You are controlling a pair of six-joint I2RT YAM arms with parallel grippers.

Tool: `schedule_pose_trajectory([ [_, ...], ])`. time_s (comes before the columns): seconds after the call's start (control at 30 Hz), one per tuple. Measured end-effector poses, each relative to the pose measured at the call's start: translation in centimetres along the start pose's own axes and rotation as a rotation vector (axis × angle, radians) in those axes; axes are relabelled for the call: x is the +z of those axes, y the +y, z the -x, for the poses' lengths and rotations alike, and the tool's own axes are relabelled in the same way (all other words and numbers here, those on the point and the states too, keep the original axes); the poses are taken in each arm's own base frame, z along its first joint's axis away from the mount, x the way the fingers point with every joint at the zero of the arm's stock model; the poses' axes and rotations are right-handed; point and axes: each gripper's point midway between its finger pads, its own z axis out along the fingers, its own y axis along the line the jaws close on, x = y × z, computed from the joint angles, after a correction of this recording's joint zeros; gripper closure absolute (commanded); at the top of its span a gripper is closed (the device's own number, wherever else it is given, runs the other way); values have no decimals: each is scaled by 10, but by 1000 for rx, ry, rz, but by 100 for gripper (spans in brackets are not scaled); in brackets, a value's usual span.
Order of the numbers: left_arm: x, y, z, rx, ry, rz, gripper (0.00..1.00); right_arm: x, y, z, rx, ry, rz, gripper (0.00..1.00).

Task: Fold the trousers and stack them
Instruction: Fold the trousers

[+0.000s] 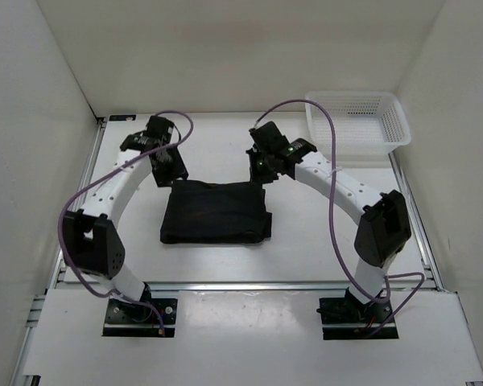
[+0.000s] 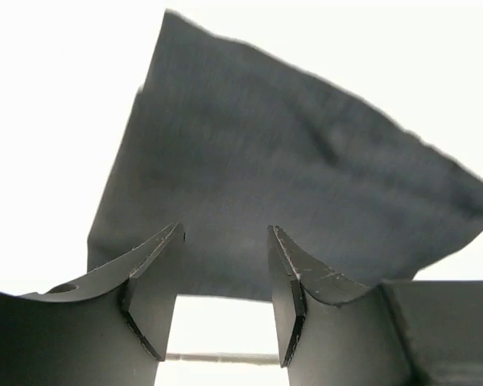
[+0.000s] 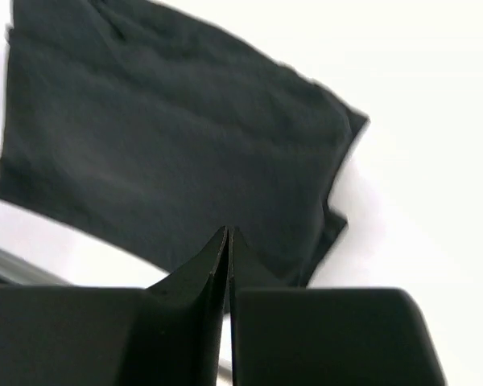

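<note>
The black trousers (image 1: 216,212) lie folded into a flat rectangle in the middle of the table. They also show in the left wrist view (image 2: 290,177) and in the right wrist view (image 3: 169,153). My left gripper (image 1: 167,170) hovers over the far left corner of the fold, open and empty, its fingertips (image 2: 173,241) apart over the cloth. My right gripper (image 1: 260,170) hovers over the far right corner with its jaws pressed together and nothing between them (image 3: 228,235).
A white mesh basket (image 1: 357,122) stands at the back right corner of the table. White walls enclose the table on three sides. Purple cables loop from both arms.
</note>
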Motion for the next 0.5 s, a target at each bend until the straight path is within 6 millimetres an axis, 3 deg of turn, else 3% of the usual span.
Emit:
schedule_pose_trajectory([
  [0.07,6,-11,21,10,-28,-3,43,12,2,11,-9,-15,8,94],
  [0.13,32,-15,26,23,-3,16,42,39,-7,4,-7,25,-10,94],
  [0.27,99,0,-3,44,159,120,42,103,-41,-31,37,166,-68,94],
  [0.33,120,8,-19,47,226,155,42,122,-51,-48,69,226,-71,94],
  [0.4,125,11,-25,49,249,163,41,117,-52,-41,83,209,-52,90],
  [0.47,113,8,-20,53,227,149,39,105,-51,-38,79,192,-49,73],
  [0.5,103,6,-16,55,212,140,37,96,-51,-38,74,187,-55,59],
])
